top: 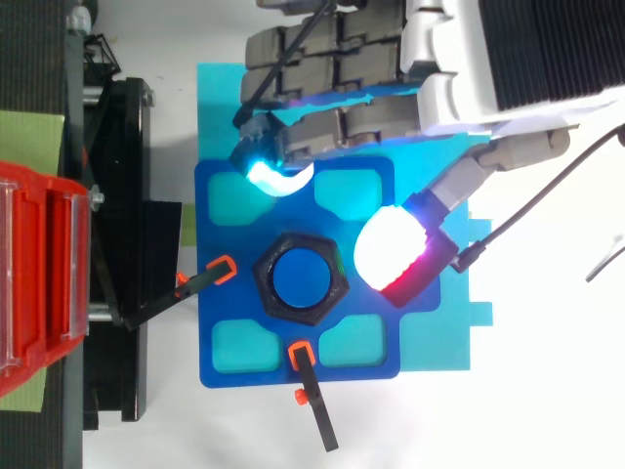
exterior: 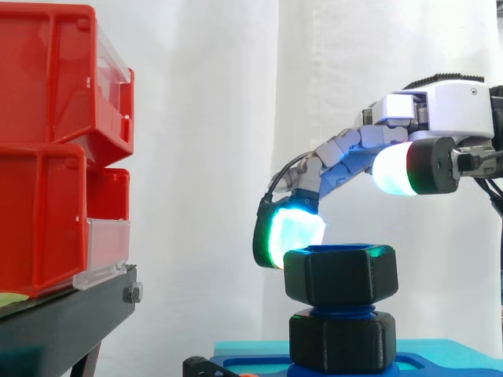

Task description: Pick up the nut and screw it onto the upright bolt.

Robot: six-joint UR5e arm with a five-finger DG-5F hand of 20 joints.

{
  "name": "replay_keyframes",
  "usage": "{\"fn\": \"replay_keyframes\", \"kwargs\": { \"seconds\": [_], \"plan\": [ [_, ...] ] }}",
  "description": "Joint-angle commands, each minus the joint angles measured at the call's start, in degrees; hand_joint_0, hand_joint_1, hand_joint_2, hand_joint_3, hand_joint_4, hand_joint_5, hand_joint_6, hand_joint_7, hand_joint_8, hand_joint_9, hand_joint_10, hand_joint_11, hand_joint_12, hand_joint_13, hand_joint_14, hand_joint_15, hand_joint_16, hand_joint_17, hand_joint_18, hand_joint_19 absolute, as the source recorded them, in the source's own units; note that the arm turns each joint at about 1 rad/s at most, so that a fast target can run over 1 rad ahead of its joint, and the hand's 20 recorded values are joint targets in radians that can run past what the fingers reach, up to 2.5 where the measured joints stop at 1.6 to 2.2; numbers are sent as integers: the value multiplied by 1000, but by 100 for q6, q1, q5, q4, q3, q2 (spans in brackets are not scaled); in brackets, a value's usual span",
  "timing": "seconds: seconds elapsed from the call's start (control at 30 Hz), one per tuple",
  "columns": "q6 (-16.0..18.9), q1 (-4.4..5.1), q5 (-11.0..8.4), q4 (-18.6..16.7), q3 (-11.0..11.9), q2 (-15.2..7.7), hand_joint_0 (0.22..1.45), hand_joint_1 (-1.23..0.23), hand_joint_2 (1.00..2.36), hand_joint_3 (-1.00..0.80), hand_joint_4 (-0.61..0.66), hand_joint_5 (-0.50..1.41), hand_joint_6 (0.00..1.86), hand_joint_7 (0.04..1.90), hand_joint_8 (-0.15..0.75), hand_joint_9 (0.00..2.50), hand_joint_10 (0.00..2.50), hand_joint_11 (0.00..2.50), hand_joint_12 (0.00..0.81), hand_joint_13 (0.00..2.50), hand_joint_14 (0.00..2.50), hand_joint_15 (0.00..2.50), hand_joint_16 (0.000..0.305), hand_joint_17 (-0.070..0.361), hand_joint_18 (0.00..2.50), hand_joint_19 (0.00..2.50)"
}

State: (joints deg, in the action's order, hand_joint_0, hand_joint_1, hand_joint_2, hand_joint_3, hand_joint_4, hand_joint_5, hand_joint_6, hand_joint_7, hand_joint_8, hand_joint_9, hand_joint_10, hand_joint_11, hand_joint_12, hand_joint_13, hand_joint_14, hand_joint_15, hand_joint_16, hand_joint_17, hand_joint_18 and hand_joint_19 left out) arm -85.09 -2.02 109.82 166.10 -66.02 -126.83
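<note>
Background: a white curtain hangs behind everything.
Left side: red bins (exterior: 47,157) are stacked on a black stand (exterior: 71,314).
Bottom: a blue plate (top: 234,303) lies flat on a light blue base (top: 430,332).
Plate edges: two black clamps with orange tips reach onto the plate, one clamp (top: 221,268) from the left and the other clamp (top: 301,354) from the bottom in the top view.
Middle of plate: a blue bolt (top: 301,277) stands straight up. From above, its round top shows inside the nut.
Task thing: the black nut (exterior: 340,273) has six sides and sits on the top end of the bolt. A bit of blue thread shows under it, and below that is a second black six-sided piece (exterior: 342,342).
Arm side: the robot hand (exterior: 456,110) comes in from the right in the side view and from the top edge in the top view. Its fingers are stretched out and loose, and they hold nothing.
Blue-green tip: one glowing fingertip (exterior: 295,228) hangs by the nut's upper left corner in the side view. From above it is apart from the nut, over the plate.
White and red tip: the thumb pad (top: 391,249) is just beside the nut's right side from above. In the side view it is higher than the nut.
Nut and robot hand: the nut is lower than the palm, near the glowing tips, and is not gripped.
</note>
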Motion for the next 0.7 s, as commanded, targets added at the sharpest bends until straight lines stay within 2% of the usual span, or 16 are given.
{"fn": "replay_keyframes", "kwargs": {
  "seconds": [0.0, 0.1, 0.23, 0.4, 0.57, 0.67],
  "plan": [
    [1, 70, -13, -42, 2, 0, 500, -203, 1000, -500, 153, -123, 501, 609, 159, 556, 0, 0, 223, 487, 0, 0, 26, 58, 159, 0],
    [1, 158, -31, -77, 2, -9, 498, -199, 1000, -500, 146, -127, 501, 599, 156, 542, 0, 0, 222, 473, 0, 0, 26, 59, 143, 0],
    [1, 281, -171, -104, -7, -9, 495, -193, 1000, -500, 135, -138, 501, 588, 157, 515, 0, 0, 228, 443, 0, 0, 27, 61, 101, 0],
    [1, 369, -286, -104, -7, -9, 491, -186, 1000, -500, 116, -156, 501, 577, 150, 444, 0, 0, 238, 392, 0, 0, 28, 63, 41, 0],
    [1, 421, -303, -121, -7, -17, 490, -180, 1000, -500, 111, -163, 501, 583, 150, 399, 0, 0, 246, 365, 0, 0, 29, 64, 0, 0],
    [10, 430, -303, -376, -34, -158, 490, -178, 1000, -500, 113, -163, 501, 609, 153, 395, 0, 0, 249, 362, 0, 0, 29, 64, 0, 0]
  ]
}}
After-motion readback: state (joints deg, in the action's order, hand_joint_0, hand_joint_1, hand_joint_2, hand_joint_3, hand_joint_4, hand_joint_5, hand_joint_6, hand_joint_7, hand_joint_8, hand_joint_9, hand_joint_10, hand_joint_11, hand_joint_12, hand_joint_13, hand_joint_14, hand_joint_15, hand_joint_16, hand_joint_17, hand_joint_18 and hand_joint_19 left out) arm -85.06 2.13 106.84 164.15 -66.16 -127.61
